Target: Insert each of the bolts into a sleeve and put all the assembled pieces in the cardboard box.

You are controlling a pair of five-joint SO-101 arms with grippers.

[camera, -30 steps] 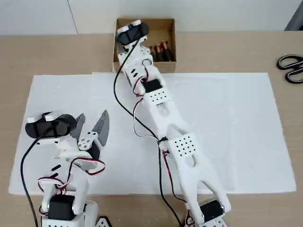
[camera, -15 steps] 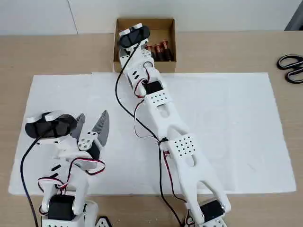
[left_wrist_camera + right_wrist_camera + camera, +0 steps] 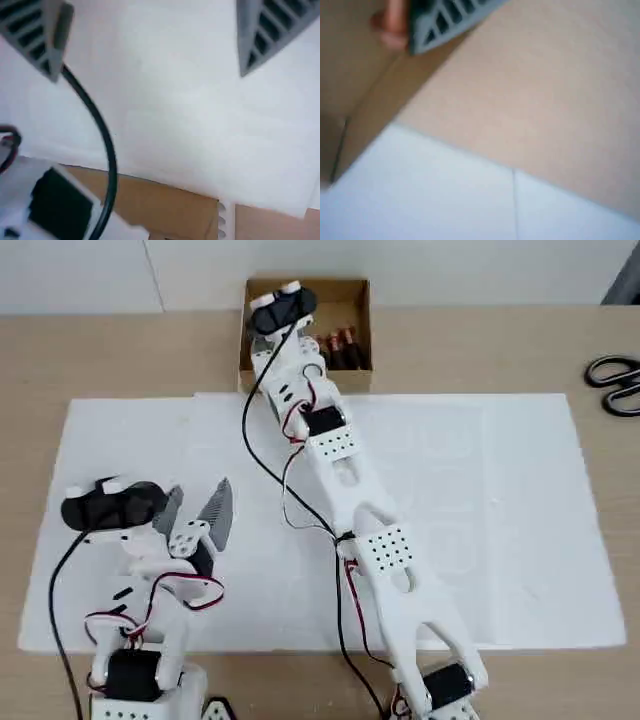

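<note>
Over the box [image 3: 367, 310], the right gripper [image 3: 280, 302] is hanging beside the pieces [image 3: 338, 348], its grip impossible to tell; the left gripper [image 3: 197, 495] is gaping wide.

No readable text, labels, numbers or signs; cardboard box [image 3: 355, 381] walls seemingly unprinted.

Brown cardboard box [image 3: 355, 381], white sheet [image 3: 480, 500]

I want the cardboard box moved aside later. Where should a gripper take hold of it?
Probably the cardboard box by its right wall, pinched from above: it is open-topped, its thin upright walls suit a pinch, and the right arm hangs over its left part.
</note>
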